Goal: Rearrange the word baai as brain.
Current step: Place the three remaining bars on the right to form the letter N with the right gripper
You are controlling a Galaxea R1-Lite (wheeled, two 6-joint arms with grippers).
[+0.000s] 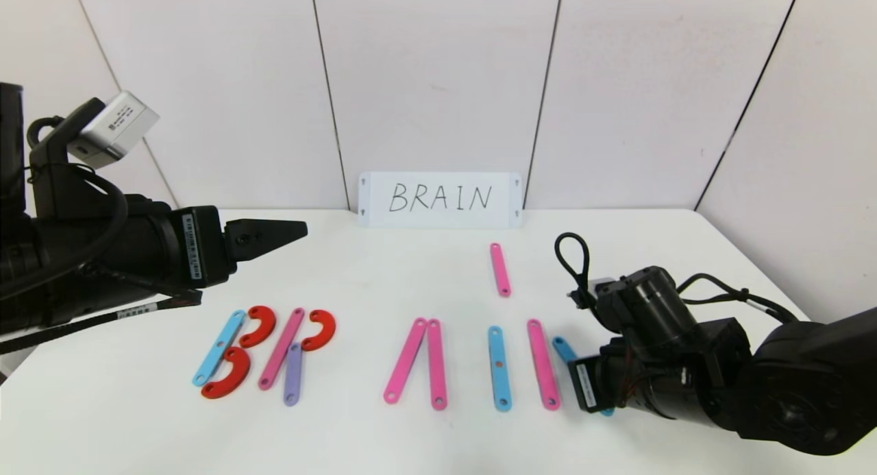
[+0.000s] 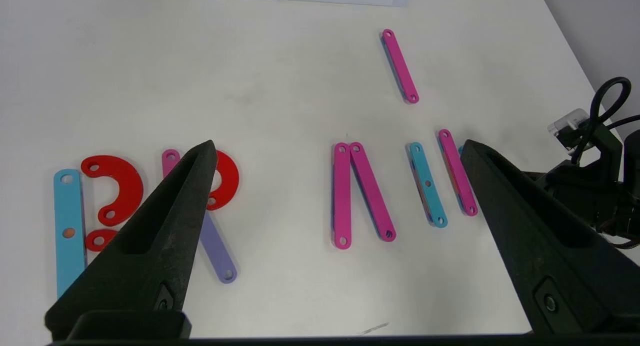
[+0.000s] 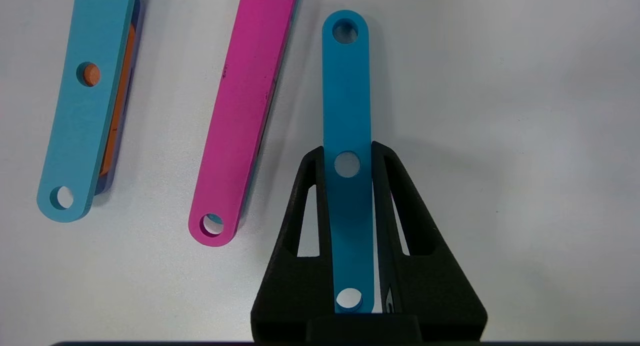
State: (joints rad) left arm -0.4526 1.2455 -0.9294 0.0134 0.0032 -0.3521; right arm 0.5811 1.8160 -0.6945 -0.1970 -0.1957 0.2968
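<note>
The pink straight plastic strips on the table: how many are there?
4. Two form an inverted V at the middle, one leaning, one upright. One lies among the blue strips by the right gripper. One lies apart near the white card. Another, in the R, is paler.

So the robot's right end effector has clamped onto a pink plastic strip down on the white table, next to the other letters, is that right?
Not quite: the colour is wrong. The right end effector is shut on a blue flat plastic strip with holes, not a pink one. The right wrist view shows its fingers either side of that strip on the white table; the pink plastic strip lies untouched beside it.
</note>
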